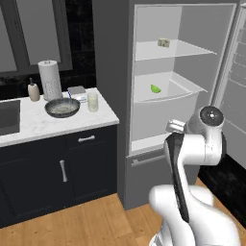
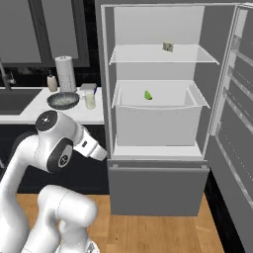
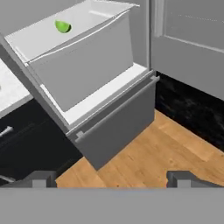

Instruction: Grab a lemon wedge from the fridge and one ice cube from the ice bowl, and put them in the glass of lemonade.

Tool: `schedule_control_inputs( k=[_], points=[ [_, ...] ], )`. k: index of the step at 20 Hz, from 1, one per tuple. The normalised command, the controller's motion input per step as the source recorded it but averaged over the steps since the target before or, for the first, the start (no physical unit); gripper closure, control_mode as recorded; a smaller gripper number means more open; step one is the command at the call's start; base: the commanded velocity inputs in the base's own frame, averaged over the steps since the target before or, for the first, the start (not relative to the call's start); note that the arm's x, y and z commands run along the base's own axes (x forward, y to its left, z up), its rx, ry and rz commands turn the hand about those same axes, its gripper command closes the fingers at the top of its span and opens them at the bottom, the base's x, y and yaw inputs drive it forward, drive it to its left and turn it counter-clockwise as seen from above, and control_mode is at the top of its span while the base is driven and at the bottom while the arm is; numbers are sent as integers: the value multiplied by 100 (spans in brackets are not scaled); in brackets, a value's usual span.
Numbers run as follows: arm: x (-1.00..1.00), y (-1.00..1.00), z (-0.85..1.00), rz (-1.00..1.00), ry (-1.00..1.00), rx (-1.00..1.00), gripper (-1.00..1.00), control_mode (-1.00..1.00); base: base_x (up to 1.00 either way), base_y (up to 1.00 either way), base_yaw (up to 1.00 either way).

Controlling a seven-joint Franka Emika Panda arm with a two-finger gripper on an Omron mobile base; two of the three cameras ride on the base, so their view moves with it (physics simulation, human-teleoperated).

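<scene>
Since the drink gets built on the bench (image 1: 33, 126), its parts sit bunched at the bench's right end: soap bottle (image 1: 33, 91) and paper-towel roll (image 1: 50, 79) at the back by the wall, ice bowl (image 1: 62, 107) in front of the roll, glass of lemonade (image 1: 92, 102) just right of the bowl, near the bench's right edge, w/ a small blue-and-white box (image 1: 77, 92) behind and between them. Right of the bench, the fridge (image 1: 113, 57) stands w/ its door swung fully open to the right, so the white interior is exposed for a reach. Lemon wedge (image 1: 155, 89) lies on the middle shelf, well back from the front lip; a pale speckled cube (image 1: 164, 43) sits on the shelf above, not the target. Tool (image 3: 112, 178) is spread wide, empty, low and in front of the fridge's bottom drawer, tips angled down toward the drawer and floor, below the shelf. Judgement: approach is open from the front; the shelf's raised front lip and the shelf overhead limit the entry height, so the tool likely needs to go in level, btwn them. Open door on the right leaves plenty of side room; the bench edge on the left is the closer obstacle.
</scene>
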Motion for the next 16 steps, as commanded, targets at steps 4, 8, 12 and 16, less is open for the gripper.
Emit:
schedule_control_inputs(
  k=[4, 8, 12, 16],
  points=[
    [-85, 16, -16, 27, -1, 31, -100, -100, 0, 0, 0],
    [-49, 0, -52, 32, 0, 7, -100, -100, 0, 0, 0],
    [-25, 13, -43, 14, 0, -2, -100, -100, 0, 0, 0],
    [-5, 25, -26, 1, 0, -8, -100, -100, 0, 0, 0]
  ],
)
